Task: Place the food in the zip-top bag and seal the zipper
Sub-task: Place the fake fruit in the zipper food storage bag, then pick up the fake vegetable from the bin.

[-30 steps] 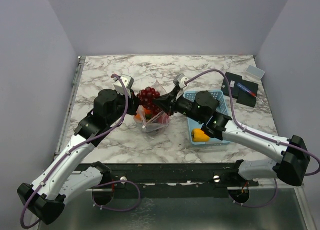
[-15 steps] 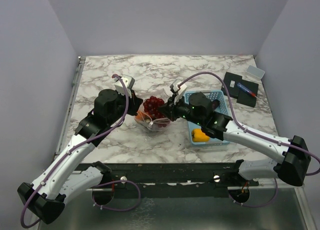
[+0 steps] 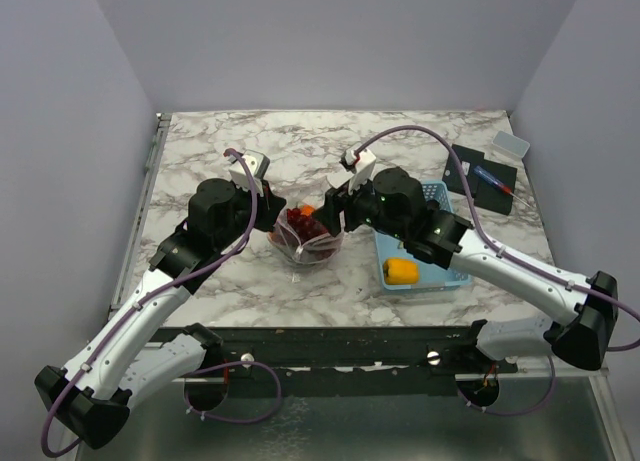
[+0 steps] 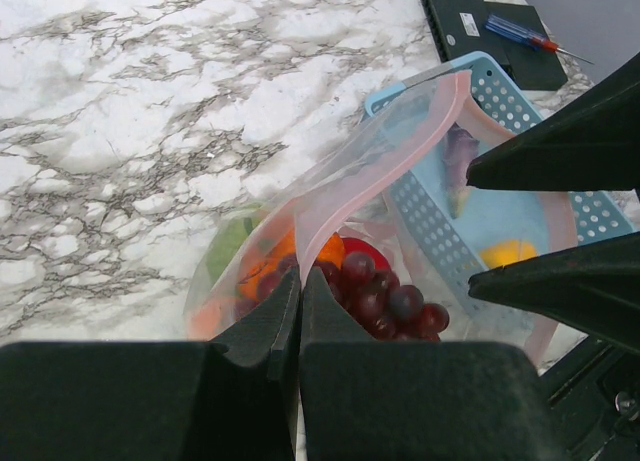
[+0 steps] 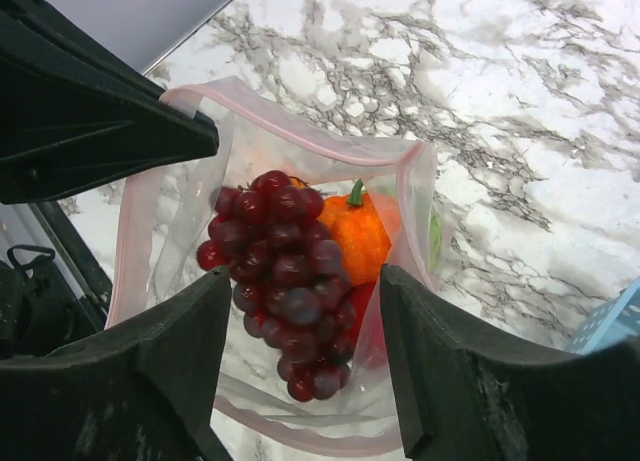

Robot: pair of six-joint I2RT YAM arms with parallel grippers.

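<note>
step: I am loading food, four of six pieces bagged | left gripper [image 4: 300,281] clamping tight on the zip-top bag [image 5: 190,191] at its zipper [image 4: 400,146], holding the mouth up | right gripper [image 5: 305,311] hanging wide open and empty over one grape bunch [image 5: 285,271], one pumpkin [image 5: 360,231], one tomato [image 4: 355,249] and one cabbage [image 4: 228,243] inside | next, I reckon: fetching one yellow pepper [image 3: 400,271] or one eggplant [image 4: 458,161] from the one basket [image 3: 440,193], mouth kept wide

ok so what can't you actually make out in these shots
- Top external: what lies in the zip-top bag, small and partly under the left arm and right arm.
- Left wrist: the green item low in the bag, smeared by crinkled plastic.
- Right wrist: the tomato, a red sliver under the grapes and pumpkin.
- Top external: the eggplant in the basket, hidden by the right arm.
</note>
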